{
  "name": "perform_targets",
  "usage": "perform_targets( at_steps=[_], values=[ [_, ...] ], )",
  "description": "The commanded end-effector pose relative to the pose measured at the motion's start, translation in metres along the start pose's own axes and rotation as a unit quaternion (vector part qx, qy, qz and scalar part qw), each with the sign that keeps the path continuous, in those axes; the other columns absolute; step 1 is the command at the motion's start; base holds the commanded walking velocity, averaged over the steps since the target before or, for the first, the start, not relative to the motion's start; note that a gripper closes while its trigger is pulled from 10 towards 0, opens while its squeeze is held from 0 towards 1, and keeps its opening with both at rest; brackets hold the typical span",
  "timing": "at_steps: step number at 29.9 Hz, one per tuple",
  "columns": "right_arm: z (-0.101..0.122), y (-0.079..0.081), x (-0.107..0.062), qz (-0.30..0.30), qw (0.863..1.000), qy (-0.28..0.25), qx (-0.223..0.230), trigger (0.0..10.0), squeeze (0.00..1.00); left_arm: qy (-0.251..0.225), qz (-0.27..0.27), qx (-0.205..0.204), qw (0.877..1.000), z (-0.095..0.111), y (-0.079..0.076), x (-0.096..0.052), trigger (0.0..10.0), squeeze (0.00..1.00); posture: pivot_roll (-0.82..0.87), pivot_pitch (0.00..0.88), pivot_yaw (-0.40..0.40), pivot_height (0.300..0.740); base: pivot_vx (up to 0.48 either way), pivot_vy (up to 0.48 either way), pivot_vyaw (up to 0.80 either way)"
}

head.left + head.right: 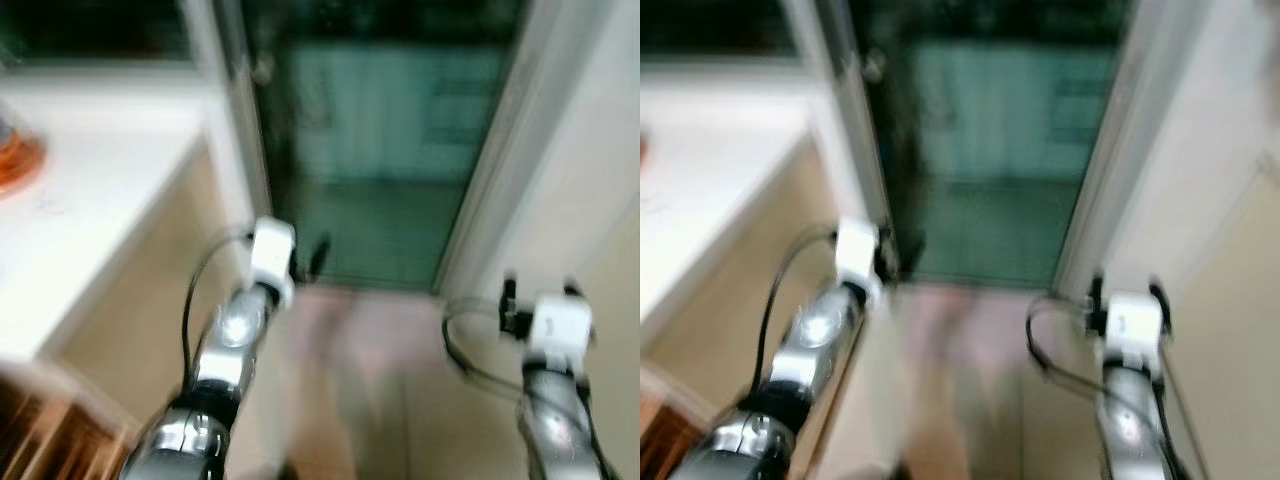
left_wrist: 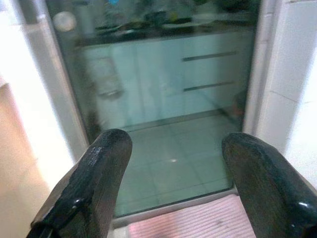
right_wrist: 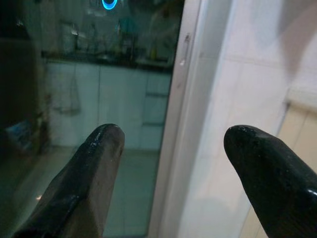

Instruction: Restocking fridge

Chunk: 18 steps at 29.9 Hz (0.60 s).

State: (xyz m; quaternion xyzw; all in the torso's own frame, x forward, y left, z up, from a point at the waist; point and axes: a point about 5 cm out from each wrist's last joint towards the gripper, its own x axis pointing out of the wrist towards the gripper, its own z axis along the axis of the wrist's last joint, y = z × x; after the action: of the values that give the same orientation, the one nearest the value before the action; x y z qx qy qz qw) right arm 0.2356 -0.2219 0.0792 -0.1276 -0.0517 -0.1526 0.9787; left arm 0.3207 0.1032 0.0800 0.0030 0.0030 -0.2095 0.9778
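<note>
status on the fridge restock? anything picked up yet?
Done: nothing that shows. In hand: nothing. The left gripper and right gripper are both open and empty, held out ahead toward a glass door with kitchen cabinets behind it. The head views are blurred, so the robot is likely in transit. Left: reaching the fridge, picking up items and stocking them. A white counter is on the left.

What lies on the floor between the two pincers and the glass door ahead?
A pinkish mat lies before the glass door, between the left pincer and right pincer; the left wrist view shows its ribbed edge at the threshold.
</note>
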Motion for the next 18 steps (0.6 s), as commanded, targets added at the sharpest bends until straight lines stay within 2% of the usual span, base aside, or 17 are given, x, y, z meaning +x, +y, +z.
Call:
perform_targets(
  at_steps=[1,5,14,18],
  values=[
    [0.002,0.005,0.002,0.008,1.000,0.000,-0.001,10.0,0.00,-0.004,-0.003,0.001,1.000,0.005,0.002,0.003,10.0,0.00,-0.13,0.000,0.072,0.740,0.424,0.000,-0.68],
    [0.002,0.003,0.003,0.006,1.000,-0.001,-0.001,10.0,0.00,-0.003,-0.011,-0.004,1.000,0.004,-0.001,0.004,10.0,0.00,-0.13,0.000,0.074,0.740,0.423,0.000,-0.65],
    [0.002,0.002,0.004,-0.003,1.000,0.001,-0.005,10.0,0.00,-0.012,-0.061,0.010,0.998,0.008,-0.015,0.007,10.0,0.00,-0.14,0.000,0.078,0.740,0.464,0.000,0.00],
    [0.001,0.002,0.003,-0.005,1.000,0.002,-0.004,10.0,0.00,-0.005,-0.060,0.013,0.998,0.010,-0.016,0.011,10.0,0.00,-0.14,0.000,0.081,0.740,0.000,0.000,0.00]
  ],
)
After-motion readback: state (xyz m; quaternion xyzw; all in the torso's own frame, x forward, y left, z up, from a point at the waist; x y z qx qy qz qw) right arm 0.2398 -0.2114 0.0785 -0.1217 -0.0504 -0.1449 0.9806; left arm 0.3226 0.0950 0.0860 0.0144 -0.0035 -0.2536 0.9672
